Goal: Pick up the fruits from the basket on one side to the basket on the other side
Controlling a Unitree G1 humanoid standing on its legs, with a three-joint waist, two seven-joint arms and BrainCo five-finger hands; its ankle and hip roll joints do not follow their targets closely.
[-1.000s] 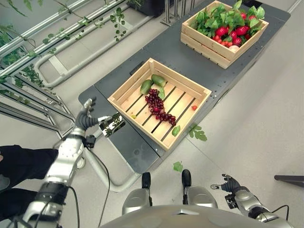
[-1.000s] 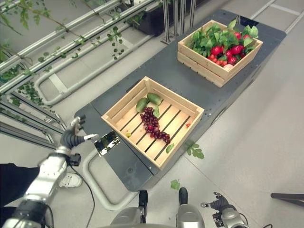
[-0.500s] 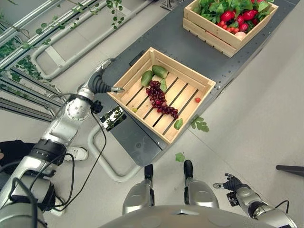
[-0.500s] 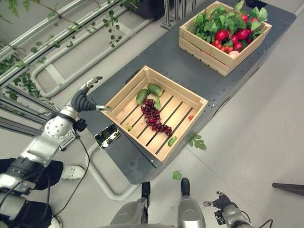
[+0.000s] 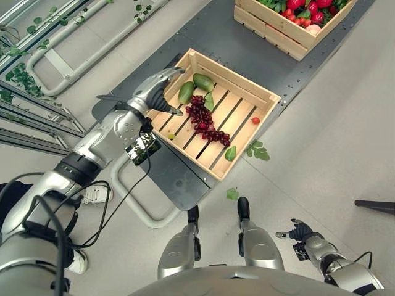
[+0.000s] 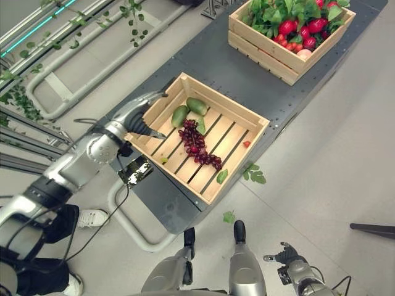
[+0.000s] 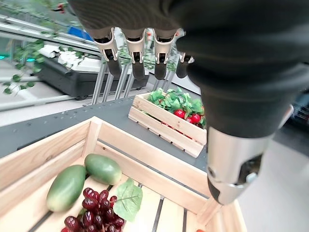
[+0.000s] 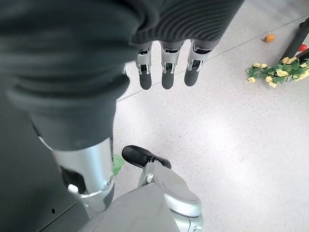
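The left hand (image 5: pixel 155 92) hangs over the left rim of the near crate (image 5: pixel 247 91), fingers (image 7: pixel 136 57) straight and spread, thumb apart, nothing in its grasp. Just past the fingertips, in the crate's far left corner, lie two green mangoes (image 5: pixel 186 92) side by side, touching or nearly so. A bunch of dark red grapes (image 5: pixel 207 125) trails from beside the mangoes toward the crate's near right side, with a green leaf (image 5: pixel 208 101) resting against its upper end. A small red fruit (image 5: pixel 255 120) sits alone close to the right wall, and another leaf (image 5: pixel 230 153) lies at the near right rim. The crate stands on a dark grey platform (image 5: pixel 237 55); a small shiny tag (image 5: pixel 142 148) lies on the platform at its left edge, under the left forearm.

At the platform's far end, well apart from the near crate, stands a second crate (image 6: pixel 276 52) heaped with green leaves (image 6: pixel 265 13) and red fruits (image 6: pixel 311 26).

Loose leaves (image 5: pixel 257 151) lie on the pale floor (image 5: pixel 345 123) beside the platform's right edge.

The right hand (image 5: pixel 300 232) hangs low by the robot's side above the floor, away from both crates, fingers (image 8: pixel 166 72) straight and relaxed, holding nothing
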